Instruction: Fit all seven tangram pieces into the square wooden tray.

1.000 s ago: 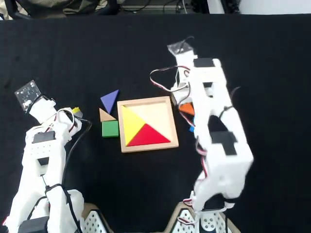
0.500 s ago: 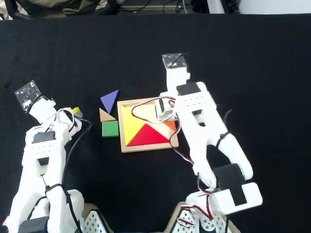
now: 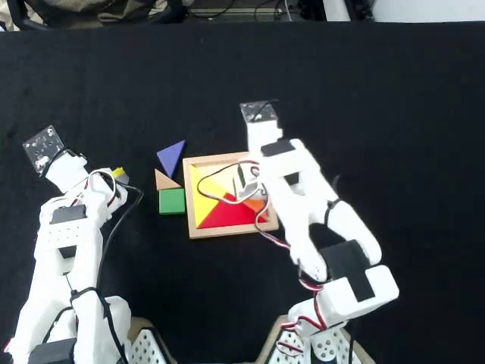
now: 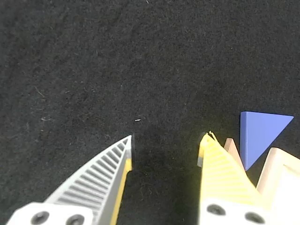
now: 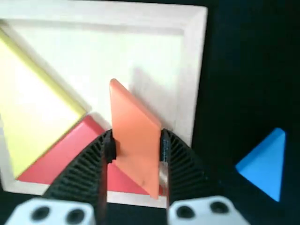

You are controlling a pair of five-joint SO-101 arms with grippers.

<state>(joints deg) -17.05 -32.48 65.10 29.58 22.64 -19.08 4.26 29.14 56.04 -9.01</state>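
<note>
The square wooden tray (image 3: 227,227) lies mid-table with a yellow triangle (image 3: 203,193) and a red triangle (image 3: 231,214) in it. My right gripper (image 5: 135,146) is shut on an orange parallelogram (image 5: 136,136), held flat over the tray's bare floor, close to the tray's rim (image 5: 192,70) and above the red triangle (image 5: 65,159). From above, the right gripper (image 3: 254,199) hangs over the tray's right side. My left gripper (image 4: 167,143) stands open over black cloth, left of the tray. A violet-blue triangle (image 3: 171,155), a tan triangle (image 3: 164,180) and a green square (image 3: 172,201) lie left of the tray.
A light blue triangle (image 5: 265,161) lies on the cloth just outside the tray's rim, beside the right gripper. The violet-blue triangle (image 4: 258,133) sits a little ahead of the left gripper. Black cloth covers the table, with open room at the back and the far right.
My right arm has swung left from beside the tray to over its right side, carrying the orange parallelogram. The left arm has kept still.
</note>
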